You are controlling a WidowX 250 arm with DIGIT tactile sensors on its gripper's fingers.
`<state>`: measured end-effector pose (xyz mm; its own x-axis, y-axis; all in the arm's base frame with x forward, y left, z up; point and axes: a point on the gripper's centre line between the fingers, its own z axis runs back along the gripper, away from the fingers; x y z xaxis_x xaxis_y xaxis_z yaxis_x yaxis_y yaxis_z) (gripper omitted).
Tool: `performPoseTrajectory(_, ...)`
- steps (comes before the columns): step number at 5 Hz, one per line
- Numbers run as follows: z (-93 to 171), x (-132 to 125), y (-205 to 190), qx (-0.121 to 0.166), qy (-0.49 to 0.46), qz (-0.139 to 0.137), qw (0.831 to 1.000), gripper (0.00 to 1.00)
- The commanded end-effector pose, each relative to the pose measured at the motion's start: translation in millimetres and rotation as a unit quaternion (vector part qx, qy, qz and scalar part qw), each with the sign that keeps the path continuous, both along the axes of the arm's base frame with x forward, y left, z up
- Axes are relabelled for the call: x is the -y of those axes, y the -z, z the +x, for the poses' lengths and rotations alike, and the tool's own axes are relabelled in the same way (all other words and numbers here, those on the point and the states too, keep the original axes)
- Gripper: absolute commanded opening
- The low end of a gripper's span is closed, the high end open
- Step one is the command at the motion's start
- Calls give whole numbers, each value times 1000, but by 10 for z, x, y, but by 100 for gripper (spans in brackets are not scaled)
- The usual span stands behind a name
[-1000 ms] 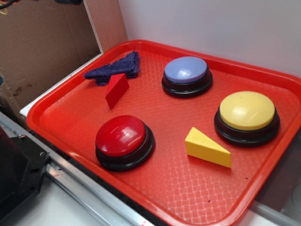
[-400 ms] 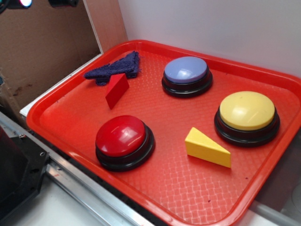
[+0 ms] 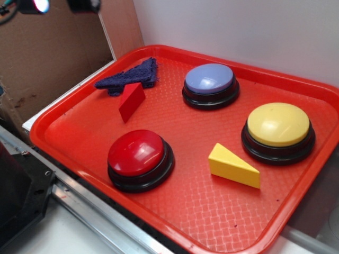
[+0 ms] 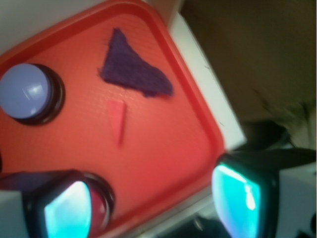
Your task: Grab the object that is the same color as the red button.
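Note:
The object, a small red wedge (image 3: 131, 101), stands on the red tray (image 3: 63, 114) in front of a dark purple cloth. In the wrist view the wedge (image 4: 118, 121) lies well ahead of my gripper (image 4: 153, 203). The gripper hangs high over the tray's near left rim. It is open, its two teal-lit fingers wide apart with nothing between them. The red button (image 3: 139, 156) sits at the tray's front left. In the wrist view the red button (image 4: 101, 208) is mostly hidden behind the left finger. Only a lit piece of my arm (image 3: 38, 5) shows at the exterior view's top left edge.
On the tray also stand a lavender-blue button (image 3: 210, 82), a yellow button (image 3: 278, 127) and a yellow wedge (image 3: 232, 165). The purple cloth (image 3: 130, 76) lies at the back left. A cardboard wall (image 3: 47, 58) rises left of the tray, a white wall behind it.
The lit piece of my arm at the top left edge has shifted to the right. Nothing on the tray has moved.

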<state>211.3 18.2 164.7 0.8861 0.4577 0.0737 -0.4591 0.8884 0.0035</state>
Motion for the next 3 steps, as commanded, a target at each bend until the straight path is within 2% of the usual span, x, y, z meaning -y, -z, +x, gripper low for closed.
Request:
performPoseTrajectory(1, 396, -59, 441, -30, 3, 19, 999, 100)
performPoseTrajectory(2, 376, -250, 694, -70, -14, 29, 997, 100)
performPoseTrajectory(3, 295, -479, 820, -90, -44, 32, 994, 100)
